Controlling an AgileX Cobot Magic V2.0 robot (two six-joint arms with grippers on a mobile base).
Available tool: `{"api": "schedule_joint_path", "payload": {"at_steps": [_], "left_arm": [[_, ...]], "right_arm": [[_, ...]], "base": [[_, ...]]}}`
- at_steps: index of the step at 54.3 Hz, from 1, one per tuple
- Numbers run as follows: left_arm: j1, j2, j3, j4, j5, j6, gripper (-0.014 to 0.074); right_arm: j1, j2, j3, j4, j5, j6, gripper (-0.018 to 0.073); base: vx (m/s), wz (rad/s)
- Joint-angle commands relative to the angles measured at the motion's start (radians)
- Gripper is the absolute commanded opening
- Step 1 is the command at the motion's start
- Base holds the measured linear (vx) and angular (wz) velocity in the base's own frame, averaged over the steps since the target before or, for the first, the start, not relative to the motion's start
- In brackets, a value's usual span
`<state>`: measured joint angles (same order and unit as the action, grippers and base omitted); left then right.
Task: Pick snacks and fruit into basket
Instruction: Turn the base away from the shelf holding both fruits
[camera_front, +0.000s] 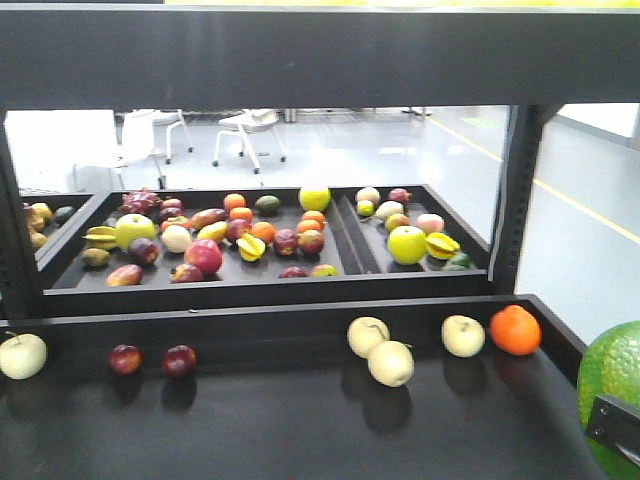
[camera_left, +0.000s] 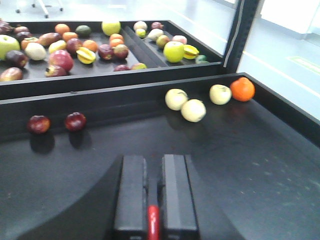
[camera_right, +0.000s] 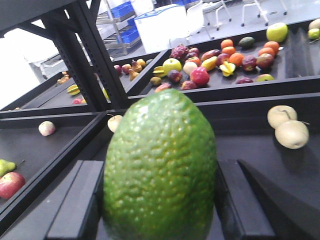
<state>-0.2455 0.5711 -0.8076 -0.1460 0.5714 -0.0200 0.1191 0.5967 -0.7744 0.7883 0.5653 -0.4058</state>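
Note:
The fruit (camera_right: 160, 165), large, green and pebbly, fills the middle of the right wrist view. My right gripper (camera_right: 160, 172) is shut on it, one dark finger (camera_right: 75, 200) on each side. The front view shows the same fruit (camera_front: 612, 368) at the right edge, over the black lower shelf (camera_front: 300, 430). My left gripper (camera_left: 152, 161) hovers above that shelf with its jaws shut, holding nothing; a thin red strip (camera_left: 153, 222) shows between the fingers near their base. The snacks and the basket are out of view.
On the lower shelf lie three pale apples (camera_front: 390, 362), an orange (camera_front: 515, 330), two dark red fruits (camera_front: 125, 358) and a pale apple (camera_front: 22, 355) at the left. Behind, a raised tray (camera_front: 240, 290) holds several mixed fruits. A black shelf post (camera_front: 510, 200) stands at the right.

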Motion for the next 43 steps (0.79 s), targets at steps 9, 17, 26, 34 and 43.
{"api": "schedule_joint_path", "payload": {"at_steps": [9,17,26,34,43], "left_arm": [[-0.004,0.0,-0.024,-0.013,-0.088,-0.002,-0.0009],[-0.004,0.0,-0.024,-0.013,-0.088,-0.002,-0.0009],[-0.004,0.0,-0.024,-0.013,-0.088,-0.002,-0.0009],[-0.004,0.0,-0.024,-0.013,-0.088,-0.002,-0.0009],[-0.004,0.0,-0.024,-0.013,-0.088,-0.002,-0.0009]], "right_arm": [[-0.004,0.001,-0.027,0.026,-0.064,-0.002,-0.0008],[-0.004,0.001,-0.027,0.026,-0.064,-0.002,-0.0008],[-0.004,0.001,-0.027,0.026,-0.064,-0.002,-0.0008],[-0.004,0.001,-0.027,0.026,-0.059,-0.002,-0.0008],[-0.004,0.001,-0.027,0.026,-0.047,-0.002,-0.0008]], "base": [[-0.14,-0.13],[-0.16,-0.04],[-0.19,-0.03],[-0.24,0.08],[-0.27,0.15]]}}
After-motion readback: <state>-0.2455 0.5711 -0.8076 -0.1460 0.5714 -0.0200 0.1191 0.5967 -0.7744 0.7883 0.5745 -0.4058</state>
